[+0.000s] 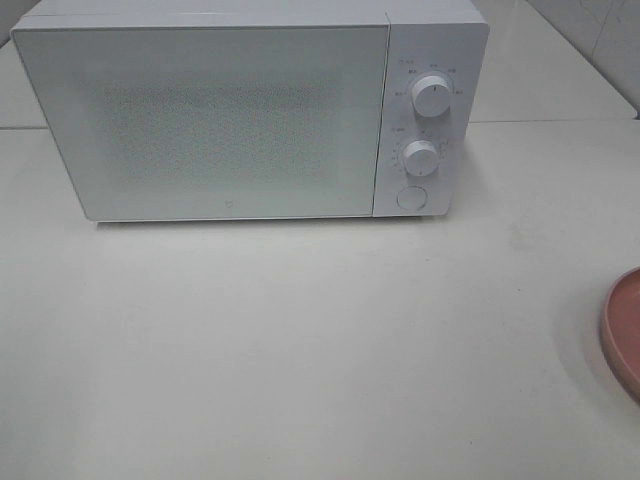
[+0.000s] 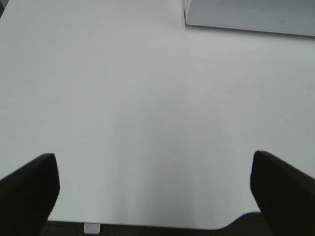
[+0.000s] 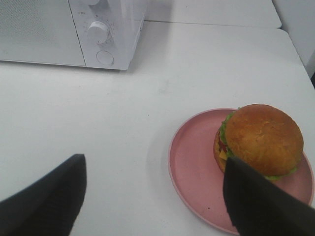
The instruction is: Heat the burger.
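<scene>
White table [image 1: 300, 340] holds a shut microwave [image 1: 200, 120]; far right, the burger [image 3: 261, 140] waits plated, both grippers [image 2: 152, 191] [image 3: 152, 196] wide, empty.

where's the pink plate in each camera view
Exterior high: only a sliver of the pink plate shows, cut off at the right edge, on the table right of the microwave.
Left wrist: not in it; just bare table and a microwave corner.
Right wrist: plate in full view, holding the burger, partly behind one dark jaw.
Shared landmark: the white microwave, seen in all three.
</scene>
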`<state>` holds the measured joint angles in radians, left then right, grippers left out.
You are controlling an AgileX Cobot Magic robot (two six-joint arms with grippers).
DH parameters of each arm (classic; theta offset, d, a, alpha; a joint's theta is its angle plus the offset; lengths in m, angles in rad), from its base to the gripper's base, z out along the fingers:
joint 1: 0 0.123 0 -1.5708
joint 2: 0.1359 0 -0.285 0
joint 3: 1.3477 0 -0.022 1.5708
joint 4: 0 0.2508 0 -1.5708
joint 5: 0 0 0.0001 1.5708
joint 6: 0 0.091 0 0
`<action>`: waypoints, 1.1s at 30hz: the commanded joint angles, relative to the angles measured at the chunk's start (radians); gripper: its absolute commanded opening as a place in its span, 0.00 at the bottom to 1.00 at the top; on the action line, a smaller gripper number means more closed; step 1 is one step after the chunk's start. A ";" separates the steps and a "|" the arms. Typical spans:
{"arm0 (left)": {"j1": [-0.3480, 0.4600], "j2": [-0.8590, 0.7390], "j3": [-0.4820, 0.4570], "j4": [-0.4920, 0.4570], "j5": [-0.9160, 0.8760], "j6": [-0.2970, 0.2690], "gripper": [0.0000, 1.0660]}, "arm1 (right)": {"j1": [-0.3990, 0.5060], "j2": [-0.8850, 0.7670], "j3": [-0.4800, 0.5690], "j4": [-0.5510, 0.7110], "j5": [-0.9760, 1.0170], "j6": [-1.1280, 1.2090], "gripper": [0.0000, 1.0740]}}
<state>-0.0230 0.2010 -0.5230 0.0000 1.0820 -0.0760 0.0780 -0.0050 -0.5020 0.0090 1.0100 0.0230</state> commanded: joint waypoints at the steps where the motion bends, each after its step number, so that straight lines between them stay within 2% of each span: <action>1: 0.003 -0.060 0.002 0.006 -0.011 0.003 0.92 | -0.007 -0.026 0.003 0.004 -0.016 -0.013 0.71; 6: 0.003 -0.141 0.002 0.000 -0.011 0.003 0.92 | -0.007 -0.026 0.003 0.004 -0.016 -0.013 0.71; 8: 0.003 -0.232 0.002 0.000 -0.011 0.001 0.92 | -0.007 -0.026 0.003 0.004 -0.016 -0.013 0.71; 33: 0.003 -0.228 0.002 0.000 -0.012 0.001 0.92 | -0.007 -0.022 0.003 0.007 -0.016 -0.013 0.71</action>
<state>-0.0230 -0.0060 -0.5220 0.0000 1.0830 -0.0760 0.0780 -0.0050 -0.5020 0.0130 1.0100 0.0230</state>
